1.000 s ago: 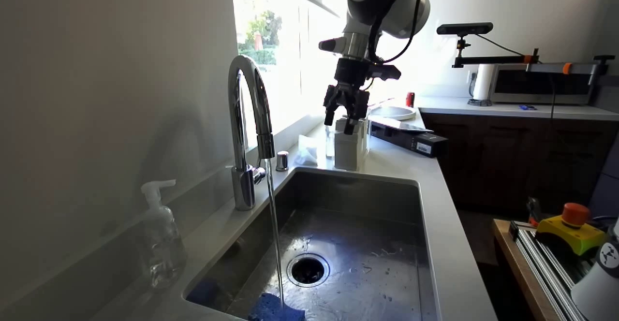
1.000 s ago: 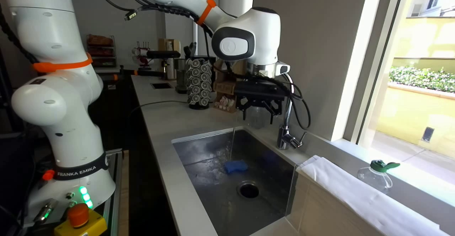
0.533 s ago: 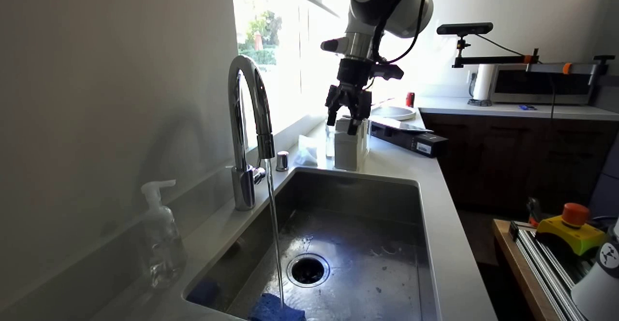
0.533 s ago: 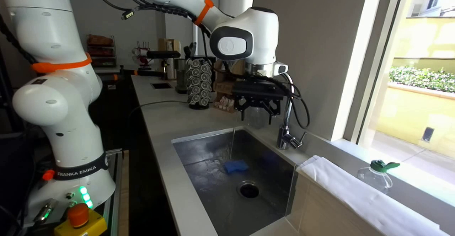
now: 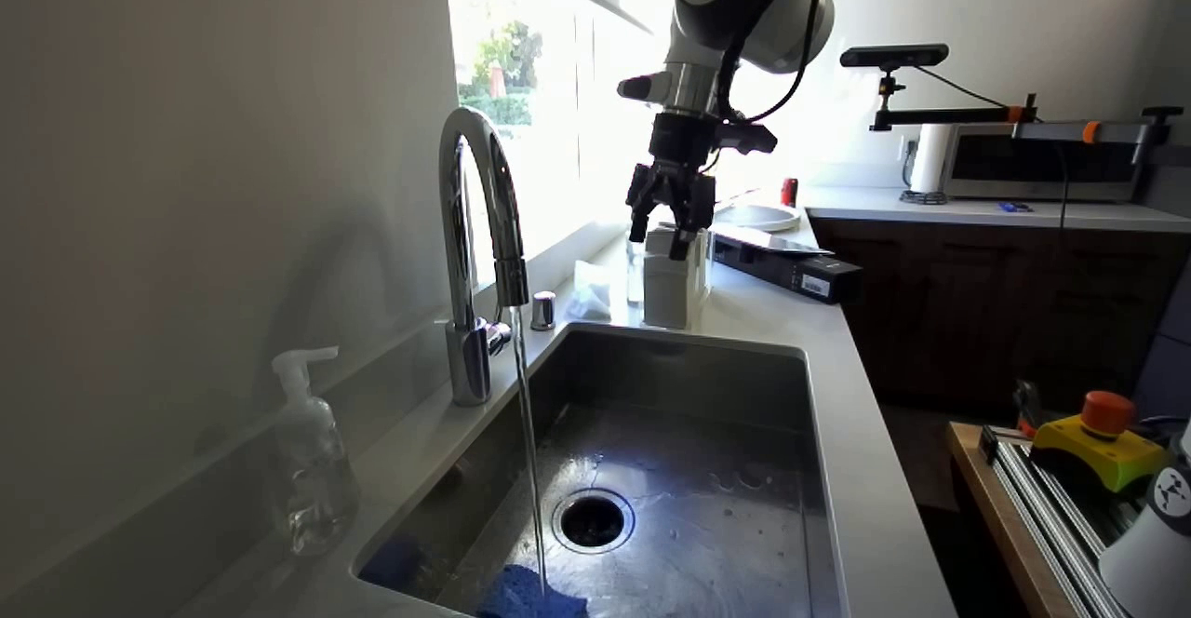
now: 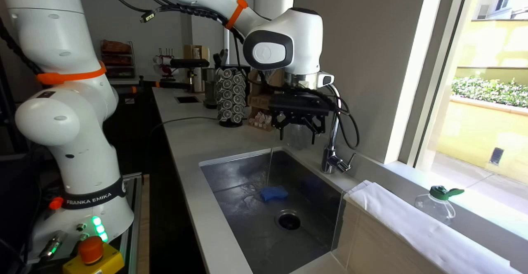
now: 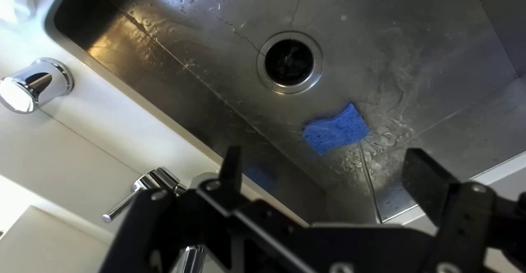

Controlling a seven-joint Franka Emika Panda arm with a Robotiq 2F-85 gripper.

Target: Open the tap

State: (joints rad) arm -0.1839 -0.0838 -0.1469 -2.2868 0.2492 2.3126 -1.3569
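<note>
The tap is a chrome gooseneck faucet [image 5: 468, 367] at the sink's window side; it also shows in an exterior view [image 6: 328, 158], partly behind my hand. Its side lever [image 7: 119, 209] sticks out near the base in the wrist view, and also shows in an exterior view [image 6: 350, 161]. A thin water stream [image 5: 527, 413] runs from the spout into the sink; it also shows in the wrist view [image 7: 367, 174]. My gripper [image 6: 297, 137] is open and empty above the sink, pointing down and apart from the tap; its fingers show in the wrist view [image 7: 322, 158].
The steel sink [image 5: 698, 357] has a drain [image 7: 289, 61] and a blue sponge [image 7: 336, 130]. A soap dispenser [image 5: 316, 469] stands beside the tap, and a chrome knob [image 7: 37, 86] sits by the rim. A box with white cloth [image 6: 425, 228] and a green-capped bottle [image 6: 437, 204] stand past the sink.
My arm and gripper have shifted slightly away from the tap, between one second and half a second ago, then held still. The gripper has stayed open and the water has kept running.
</note>
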